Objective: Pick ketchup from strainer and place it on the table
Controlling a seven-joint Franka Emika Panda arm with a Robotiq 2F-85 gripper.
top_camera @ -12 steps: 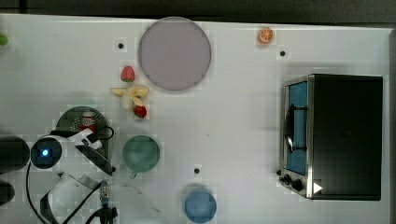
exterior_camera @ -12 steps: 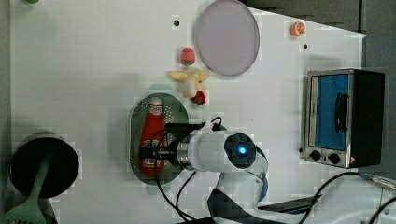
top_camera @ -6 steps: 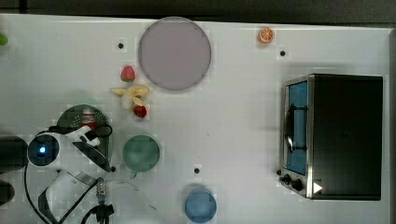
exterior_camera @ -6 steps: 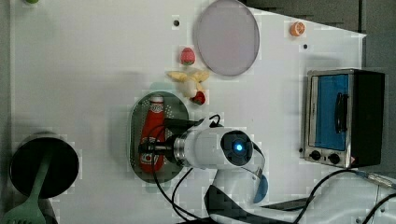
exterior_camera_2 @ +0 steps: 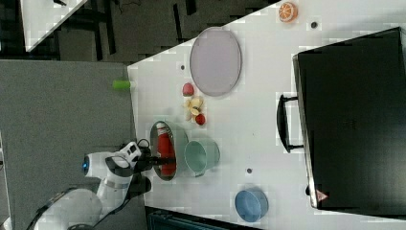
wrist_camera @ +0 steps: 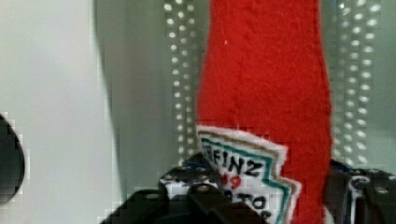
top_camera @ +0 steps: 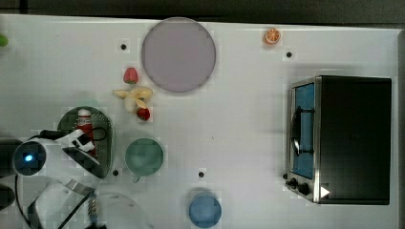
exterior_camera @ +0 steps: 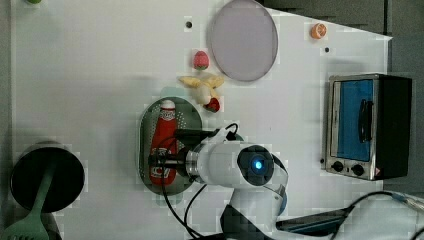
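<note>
**Claw closed on the ketchup inside the strainer**

The ketchup is seen lying lengthwise in the strainer, its white cap toward the top of the left view and its labelled lower half toward the bottom. In the wrist view the red body is shown against the strainer's perforated floor, with the white label and its dark lettering just above the dark fingers. The claw is set across the labelled part of the bottle, one finger on each side; it is partly closed and pressed against the bottle's flanks. Whether the bottle is lifted off the strainer floor cannot be told.

In the top view the strainer is found near the top view's left edge on the white desk, half covered by the white arm. A green cup stands just beside it toward the top view's right. Two strawberries and some pale banana pieces lie between the strainer and a grey-lilac plate. A blue bowl, a toaster oven and an orange slice are placed well apart from the strainer.
</note>
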